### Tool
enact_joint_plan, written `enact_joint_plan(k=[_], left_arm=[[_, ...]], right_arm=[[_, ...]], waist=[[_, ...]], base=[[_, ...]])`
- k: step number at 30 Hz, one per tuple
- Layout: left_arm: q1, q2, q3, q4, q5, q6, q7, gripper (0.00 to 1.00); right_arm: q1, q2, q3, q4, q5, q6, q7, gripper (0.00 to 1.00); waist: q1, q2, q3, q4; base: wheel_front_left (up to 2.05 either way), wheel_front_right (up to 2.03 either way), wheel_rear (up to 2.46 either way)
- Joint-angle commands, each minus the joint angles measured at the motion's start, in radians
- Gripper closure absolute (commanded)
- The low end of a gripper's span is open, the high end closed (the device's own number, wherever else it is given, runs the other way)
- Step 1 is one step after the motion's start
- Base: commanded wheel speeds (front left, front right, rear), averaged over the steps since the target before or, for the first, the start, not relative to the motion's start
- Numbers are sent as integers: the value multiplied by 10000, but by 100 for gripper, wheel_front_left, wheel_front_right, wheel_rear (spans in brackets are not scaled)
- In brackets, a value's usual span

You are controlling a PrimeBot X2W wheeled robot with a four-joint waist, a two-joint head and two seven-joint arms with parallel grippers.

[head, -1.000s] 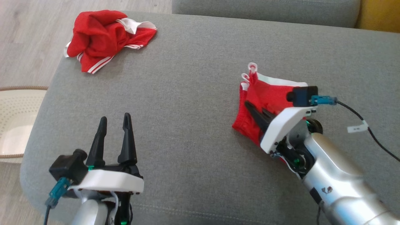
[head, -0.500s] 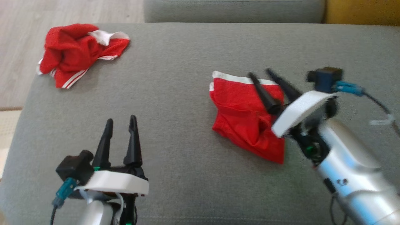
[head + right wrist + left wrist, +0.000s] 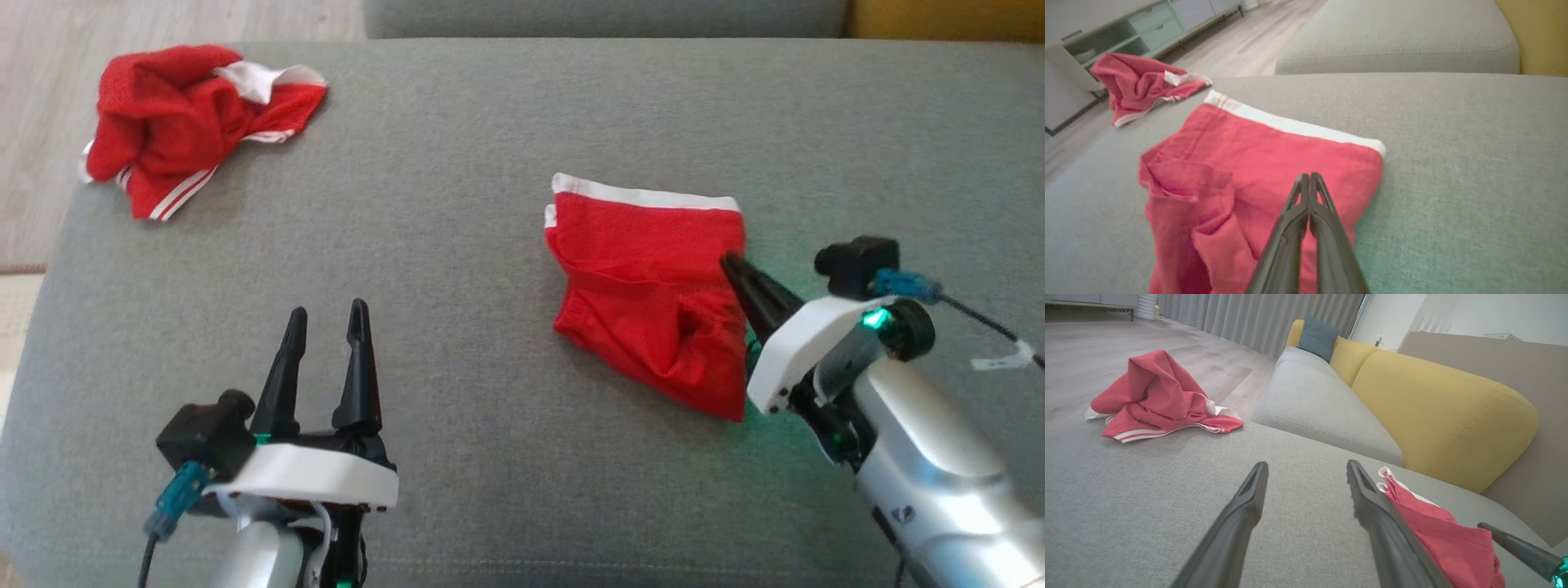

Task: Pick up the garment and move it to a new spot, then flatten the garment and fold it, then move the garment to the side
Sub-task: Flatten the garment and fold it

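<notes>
Red garment [image 3: 637,278], white-banded, roughly folded; right tool [image 3: 727,260] clenched, empty; left tool [image 3: 327,308] released

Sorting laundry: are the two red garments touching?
Apart. The head view shows bare grey cushion between the crumpled garment and the folded garment.

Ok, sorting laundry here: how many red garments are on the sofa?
2: a crumpled garment far left on the cushion, a folded garment beside the right gripper.
</notes>
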State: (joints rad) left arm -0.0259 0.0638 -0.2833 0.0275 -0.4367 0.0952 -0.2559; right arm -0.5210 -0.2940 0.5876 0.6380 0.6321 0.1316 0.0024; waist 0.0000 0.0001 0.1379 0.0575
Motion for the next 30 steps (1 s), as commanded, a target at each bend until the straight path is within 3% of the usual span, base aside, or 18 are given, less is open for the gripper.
enact_joint_plan(k=[1, 6, 13, 19, 30], left_arm=[[-480, 38, 251, -328, 18, -68, -56, 0], [-559, 28, 268, -291, 11, -74, -57, 0], [-580, 14, 331, -304, 27, -87, -58, 0], [-641, -10, 340, -337, 56, -101, -58, 0], [-662, -44, 422, -300, 81, -109, -58, 0]], right_arm=[[-231, 7, 205, -105, -117, -9, 29, 100], [-390, -124, 1104, 365, -84, -9, 139, 100], [-604, -195, 2481, -115, 729, -9, -105, 100], [-761, -197, 3821, -650, 1411, -9, -315, 100], [-1110, -3, 5547, -358, 2077, -9, -632, 100]], waist=[[0, -1, 108, 170], [0, -1, 235, 551], [0, -1, 313, 742], [0, -1, 397, 796], [0, -1, 405, 686]], base=[[0, 0, 0], [0, 0, 0], [0, 0, 0], [0, 0, 0], [0, 0, 0]])
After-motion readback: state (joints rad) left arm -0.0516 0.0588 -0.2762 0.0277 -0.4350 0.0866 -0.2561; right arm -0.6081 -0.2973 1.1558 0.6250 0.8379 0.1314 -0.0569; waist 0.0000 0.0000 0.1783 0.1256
